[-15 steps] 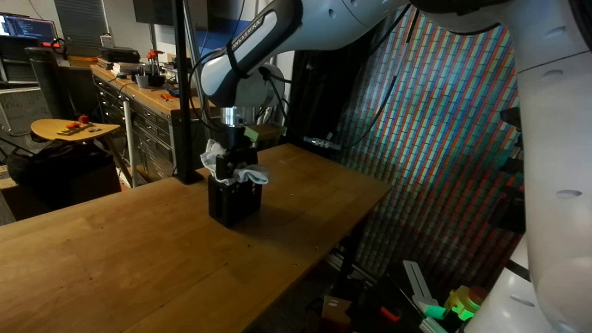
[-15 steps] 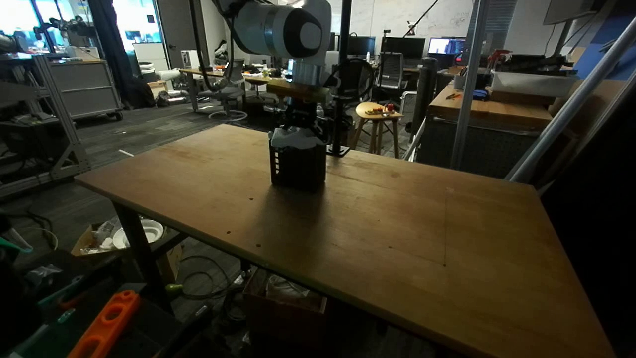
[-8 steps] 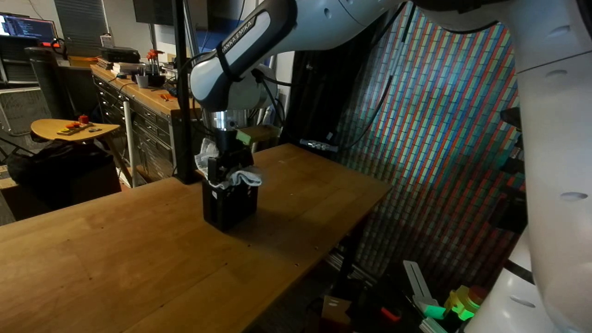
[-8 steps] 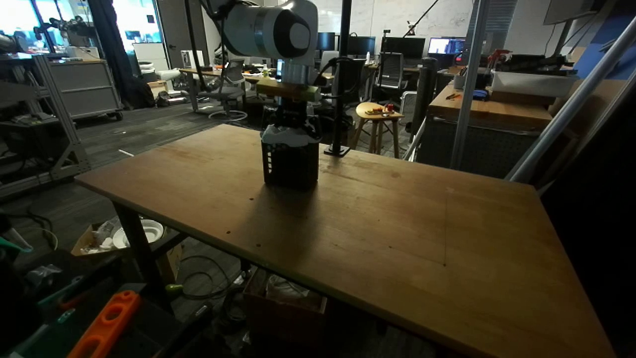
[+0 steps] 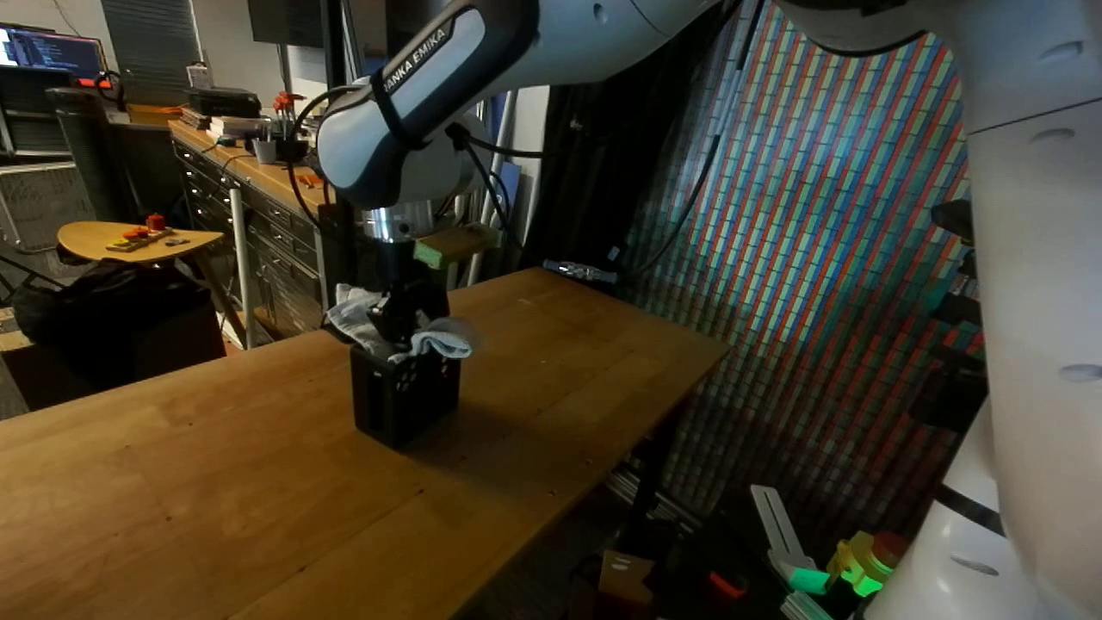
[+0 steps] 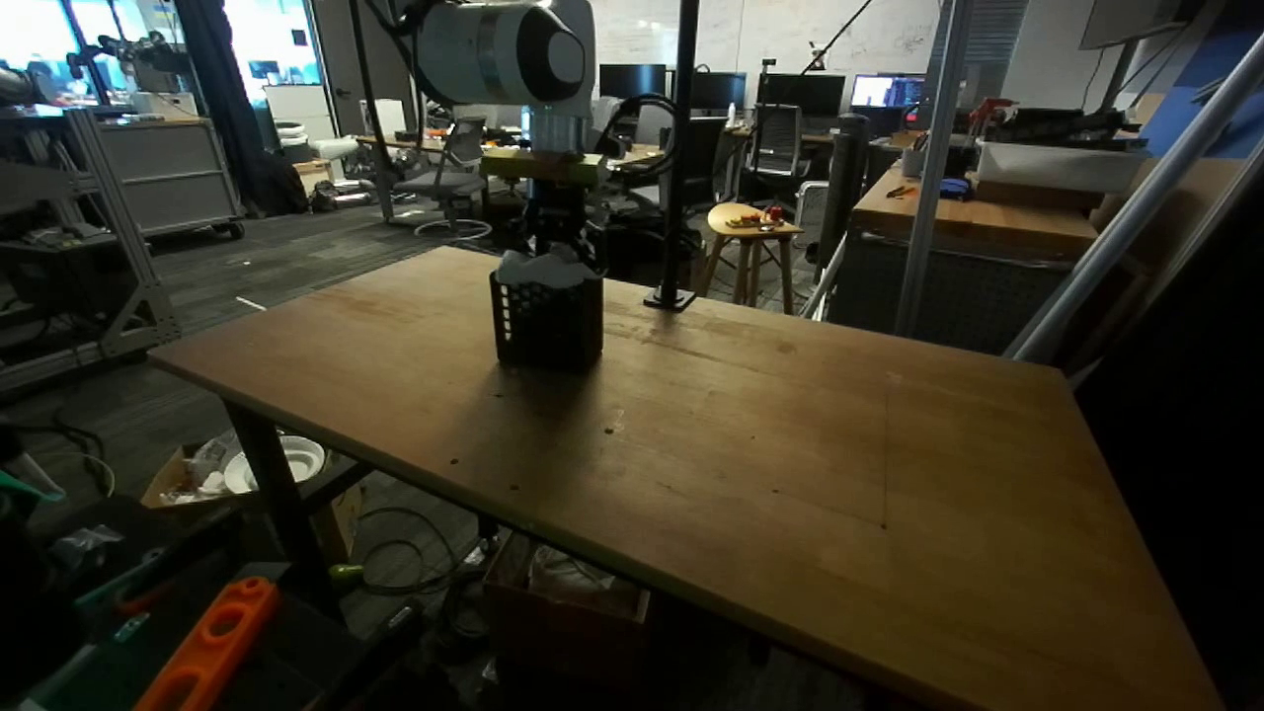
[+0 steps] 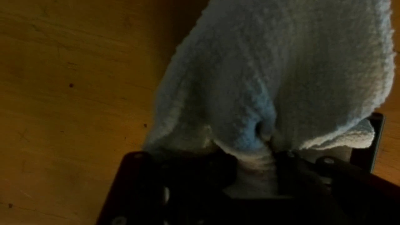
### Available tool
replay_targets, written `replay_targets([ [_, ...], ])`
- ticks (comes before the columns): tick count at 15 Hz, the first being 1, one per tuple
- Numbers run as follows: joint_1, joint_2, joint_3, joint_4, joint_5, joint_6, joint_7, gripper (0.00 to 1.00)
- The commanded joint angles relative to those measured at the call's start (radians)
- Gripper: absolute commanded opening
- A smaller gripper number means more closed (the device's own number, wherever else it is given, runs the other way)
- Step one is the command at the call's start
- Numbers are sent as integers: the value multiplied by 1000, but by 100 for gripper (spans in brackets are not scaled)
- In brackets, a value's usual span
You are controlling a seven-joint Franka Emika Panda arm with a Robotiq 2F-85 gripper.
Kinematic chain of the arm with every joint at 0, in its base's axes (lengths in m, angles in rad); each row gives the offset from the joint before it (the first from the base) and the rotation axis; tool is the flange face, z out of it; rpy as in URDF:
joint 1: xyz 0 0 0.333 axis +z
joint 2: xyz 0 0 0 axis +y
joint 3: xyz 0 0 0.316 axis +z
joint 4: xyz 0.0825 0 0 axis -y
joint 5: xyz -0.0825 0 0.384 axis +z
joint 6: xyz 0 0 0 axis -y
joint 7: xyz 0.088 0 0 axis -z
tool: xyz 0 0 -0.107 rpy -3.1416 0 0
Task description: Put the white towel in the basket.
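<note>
The white towel (image 5: 443,338) lies bunched across the top of the black basket (image 5: 405,400), with ends hanging over its rim. In an exterior view it also shows as a pale strip (image 6: 548,269) above the basket (image 6: 548,326). My gripper (image 5: 403,331) points straight down over the basket, its fingertips among the folds. In the wrist view the gripper's fingers (image 7: 256,153) stand a narrow gap apart, filled by the towel (image 7: 237,62). Basket rim (image 7: 364,156) shows dark at the right. The fingertips are dark, and the basket's inside is hidden by the towel.
The basket stands on a wooden table (image 5: 258,482). A black post (image 6: 671,296) is fixed at the table's edge close to the basket. A workbench (image 5: 258,181) and a small stool (image 6: 750,222) stand beyond the table.
Gripper, towel and basket have moved together to the left in both exterior views, the basket staying upright and seemingly sliding along the table. One end of the towel has drooped lower and outward.
</note>
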Motion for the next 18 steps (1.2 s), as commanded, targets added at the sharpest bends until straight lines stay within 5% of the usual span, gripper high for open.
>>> replay_targets([
  [1, 23, -9, 1, 9, -27, -30, 24, 1],
  [4, 30, -12, 2, 14, -36, -40, 20, 0],
  [6, 35, -16, 0, 13, -47, -45, 21, 25],
  [12, 42, -23, -1, 10, -60, -50, 23, 66],
  [18, 49, -41, -7, 42, -89, -90, 23, 44],
])
